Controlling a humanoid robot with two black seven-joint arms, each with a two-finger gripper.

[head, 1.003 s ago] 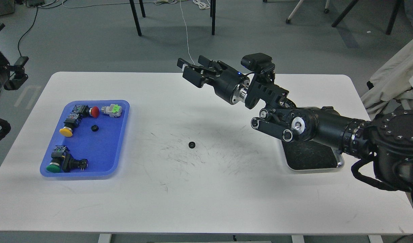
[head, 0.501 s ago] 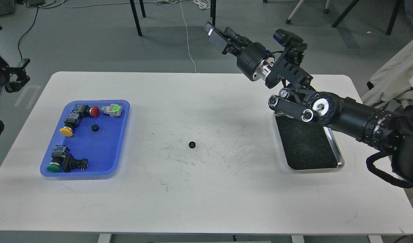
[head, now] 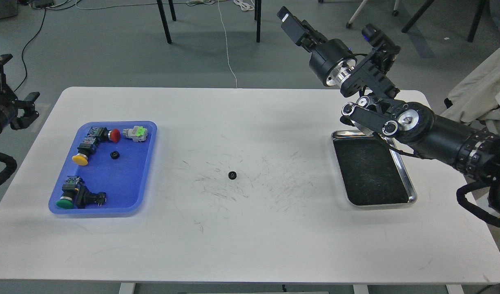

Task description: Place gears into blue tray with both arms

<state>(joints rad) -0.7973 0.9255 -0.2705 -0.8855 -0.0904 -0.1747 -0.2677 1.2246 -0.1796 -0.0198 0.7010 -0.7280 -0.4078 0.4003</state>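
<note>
One gear (head: 114, 154) inside blue tray (head: 146, 179), near red switch (head: 109, 134) and yellow switch (head: 83, 152) | other gear (head: 232, 175) on white table (head: 250, 245), well apart from tray | right gripper (head: 294, 25) up high past table's far edge, open or shut unclear | left gripper (head: 13, 107) off table's left side, fingers spread, holding nothing

The right arm (head: 421, 128) is black and thick, built of round jointed segments — silver discs and small screws mark the joints, a bright silver ring sits at the wrist, and black cables loop alongside. The left arm (head: 1, 118) is black too — mostly out of view.
</note>
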